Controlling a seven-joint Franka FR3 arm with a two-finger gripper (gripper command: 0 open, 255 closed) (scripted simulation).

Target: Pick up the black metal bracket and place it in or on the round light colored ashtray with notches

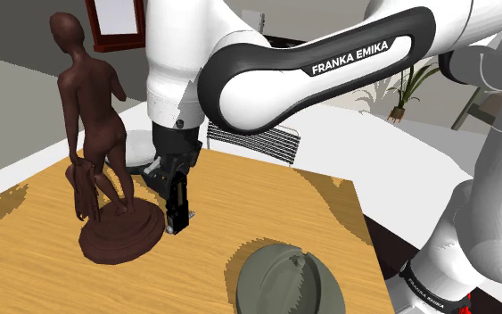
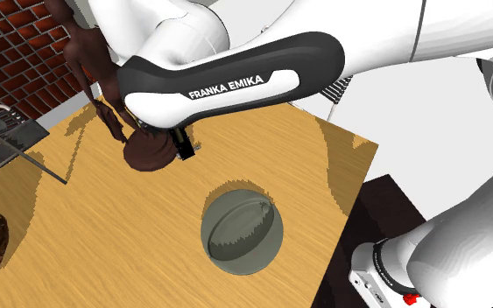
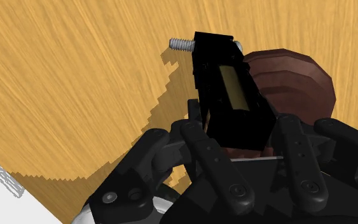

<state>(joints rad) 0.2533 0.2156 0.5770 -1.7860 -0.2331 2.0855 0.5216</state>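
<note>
White arm (image 1: 498, 187), dark joints (image 1: 240, 85), black two-finger tool (image 3: 242, 125)

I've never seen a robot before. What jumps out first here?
A dark brown statue of a standing figure draws the eye first, on its round base on the wooden table. Right beside that base, the big white arm reaches down and its black gripper clasps a black bracket with a silver screw. A grey-green hat lies at the table's near edge in the shoulder view.
</note>
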